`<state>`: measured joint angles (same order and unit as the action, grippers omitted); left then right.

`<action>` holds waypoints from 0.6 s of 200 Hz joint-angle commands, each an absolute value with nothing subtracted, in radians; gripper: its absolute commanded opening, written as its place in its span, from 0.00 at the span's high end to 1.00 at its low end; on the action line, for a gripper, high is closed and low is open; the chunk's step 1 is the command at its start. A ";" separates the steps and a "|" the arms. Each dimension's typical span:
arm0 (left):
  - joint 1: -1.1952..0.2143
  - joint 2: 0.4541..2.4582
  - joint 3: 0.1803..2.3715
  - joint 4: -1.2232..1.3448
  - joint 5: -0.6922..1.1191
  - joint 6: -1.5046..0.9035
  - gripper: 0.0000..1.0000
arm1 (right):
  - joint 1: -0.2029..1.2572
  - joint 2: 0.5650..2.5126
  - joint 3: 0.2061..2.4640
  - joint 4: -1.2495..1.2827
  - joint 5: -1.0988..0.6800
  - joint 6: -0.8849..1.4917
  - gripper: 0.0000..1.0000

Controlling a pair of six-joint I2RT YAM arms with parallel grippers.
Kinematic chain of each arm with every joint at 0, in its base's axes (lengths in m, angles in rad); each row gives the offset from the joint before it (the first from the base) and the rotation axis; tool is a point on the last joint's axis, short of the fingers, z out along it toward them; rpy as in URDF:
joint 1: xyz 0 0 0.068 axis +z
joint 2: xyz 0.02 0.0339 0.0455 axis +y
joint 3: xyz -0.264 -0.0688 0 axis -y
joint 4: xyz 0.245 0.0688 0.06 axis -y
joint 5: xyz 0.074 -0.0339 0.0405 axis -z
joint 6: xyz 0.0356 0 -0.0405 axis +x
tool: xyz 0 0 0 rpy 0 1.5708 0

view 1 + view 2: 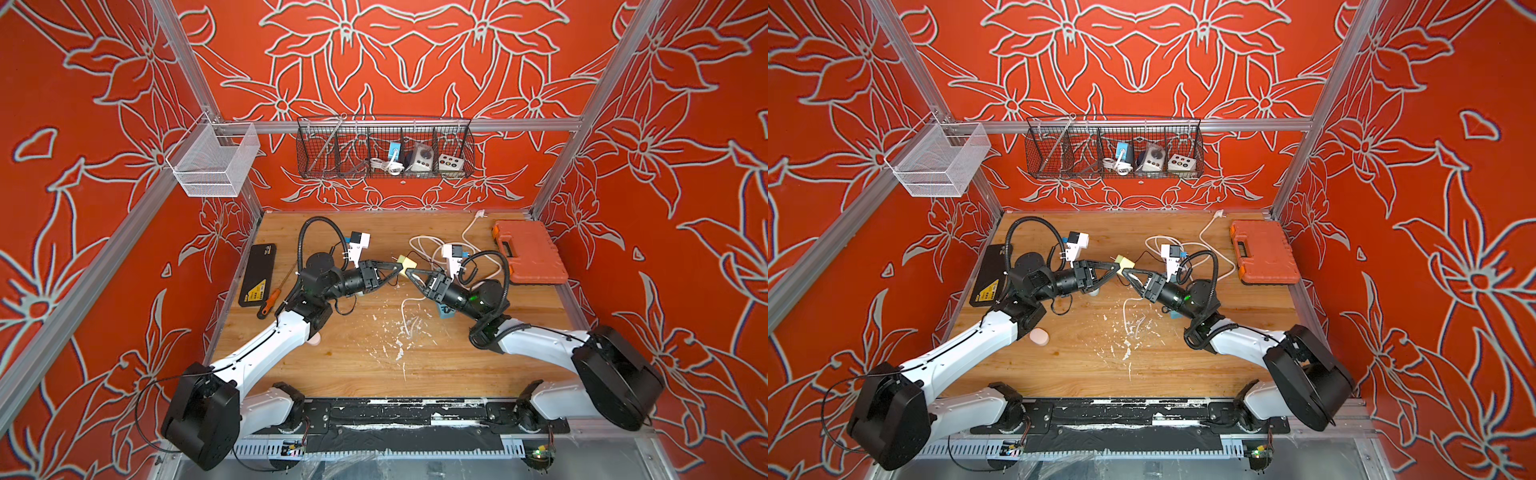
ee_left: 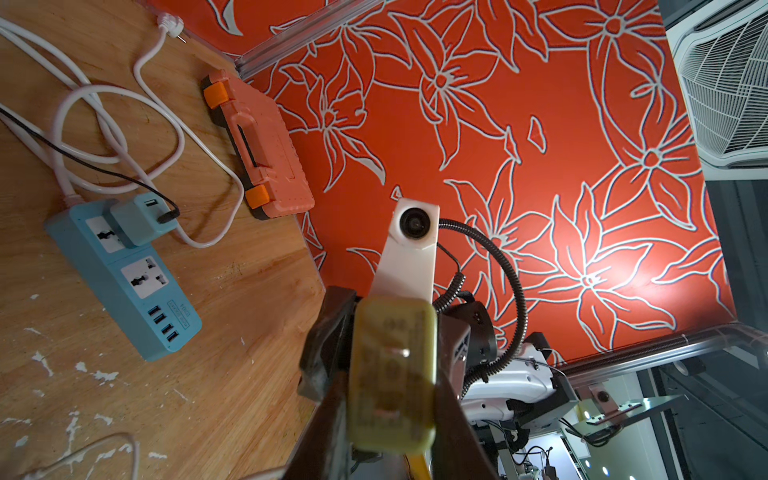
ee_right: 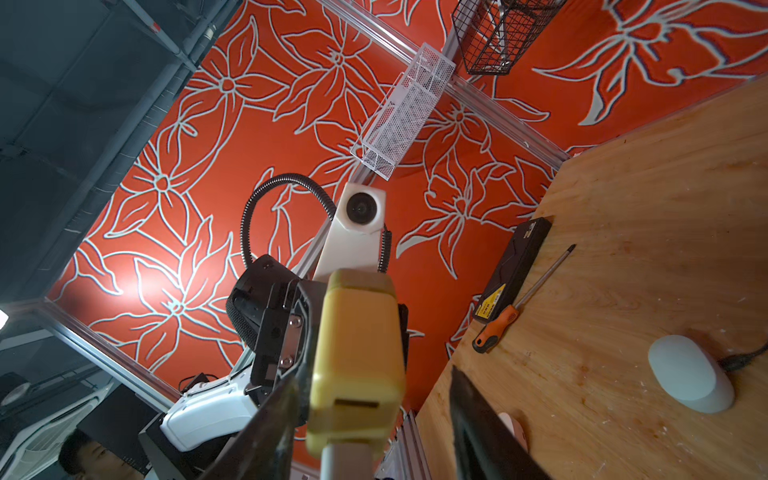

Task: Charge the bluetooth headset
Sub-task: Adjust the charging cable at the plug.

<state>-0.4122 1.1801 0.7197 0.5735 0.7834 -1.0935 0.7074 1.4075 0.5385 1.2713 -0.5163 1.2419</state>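
GRIP: left claw (image 1: 397,267) clamped on yellow plastic USB charger block (image 3: 357,353), held above wooden table (image 1: 353,365) centre | right claw (image 1: 411,274) spread open around it | HEADSET: white oval plastic headset case (image 3: 685,374), on the table at 7 o'clock of the block, thin black cable (image 3: 744,357) meeting it | HANDLING: likely light, rigid, slippery; pinch across the flat sides.

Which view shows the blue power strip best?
Left wrist view: the whole power strip, sockets and USB ports, is visible. Both top views show only a blue corner beneath the right arm; right wrist shows none.
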 commanded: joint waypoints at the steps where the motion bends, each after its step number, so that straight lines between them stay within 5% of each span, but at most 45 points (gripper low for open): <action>1: -0.417 1.155 0.714 0.611 0.782 -1.091 1.00 | 0.717 1.436 0.581 1.411 -0.522 1.305 0.51; 73: -0.417 1.144 0.706 0.593 0.776 -1.078 1.00 | 0.722 1.425 0.564 1.410 -0.512 1.290 0.83; 120: -0.416 1.095 0.718 0.441 0.763 -1.003 0.40 | 0.714 1.420 0.546 1.406 -0.490 1.295 0.89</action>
<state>-0.4126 1.1454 0.7059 0.5327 0.7647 -1.0439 0.7166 1.4368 0.5488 1.3544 -0.5121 1.3018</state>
